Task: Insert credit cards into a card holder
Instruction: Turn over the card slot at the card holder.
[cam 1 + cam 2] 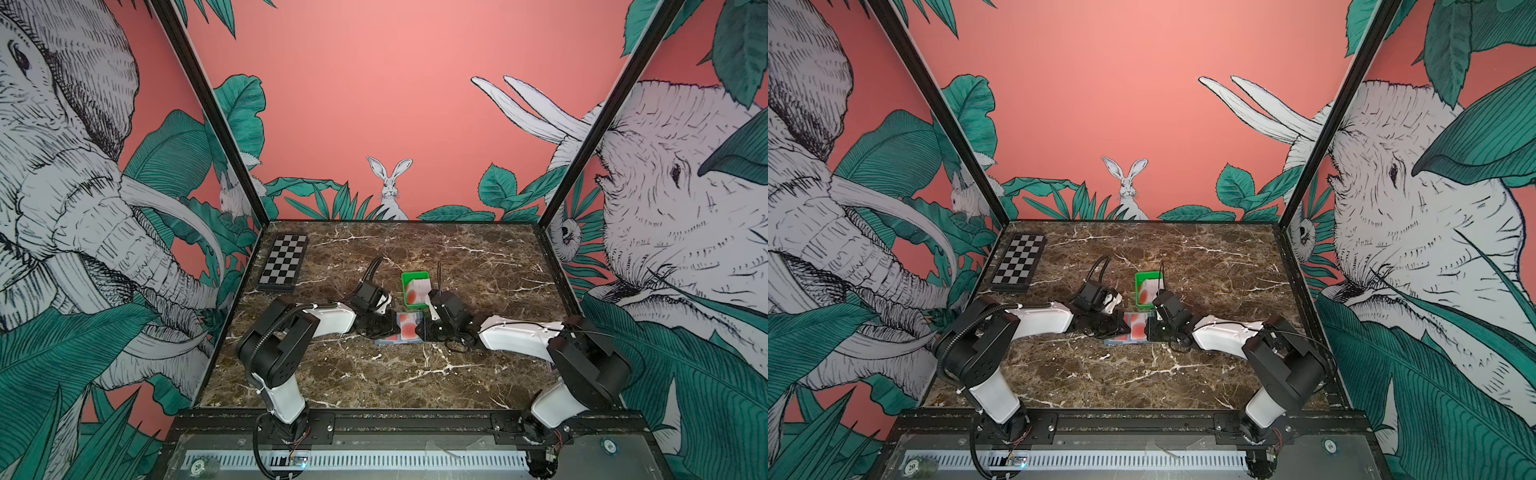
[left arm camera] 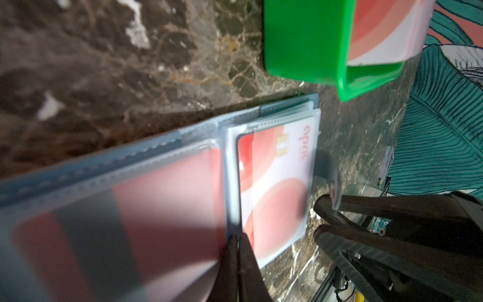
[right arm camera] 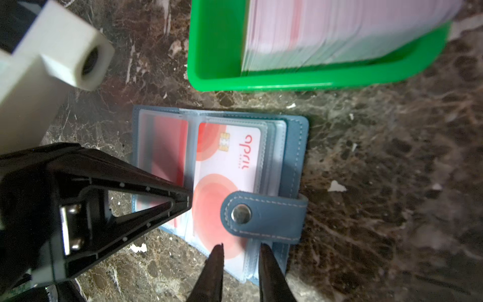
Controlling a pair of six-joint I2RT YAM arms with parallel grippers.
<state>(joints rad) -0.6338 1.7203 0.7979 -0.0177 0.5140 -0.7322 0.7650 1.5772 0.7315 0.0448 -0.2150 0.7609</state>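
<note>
Left gripper [image 2: 236, 239] had its jaws squeezed together on the edge of a clear sleeve right at the spine of the card holder [image 3: 294, 157] (at least that's how the left wrist view read, the tips were pretty blurry). Right gripper [image 3: 241, 247] had its fingers parted at the holder's end, with the sleeve edges showing in the gap and nothing pinched.

The holder lay open and flat on the marble table [image 3: 392, 170] between the two grippers. It was just beside the green tray [image 3: 287, 82], on the robot's side of it, not touching. Its spine ran toward the tray. The credit card [image 3: 230, 159] in the top sleeve had its long axis the same way, face up, chip end toward the tray. The snap tab [image 3: 264, 215] was folded in over that card's big red circle, stud up.

The opposite page showed a red card back with a dark stripe, partly under the left gripper. The stack of credit cards [image 3: 339, 34] in the tray was blurred and cut off by the frame. In both top views the wrists covered most of the holder.
</note>
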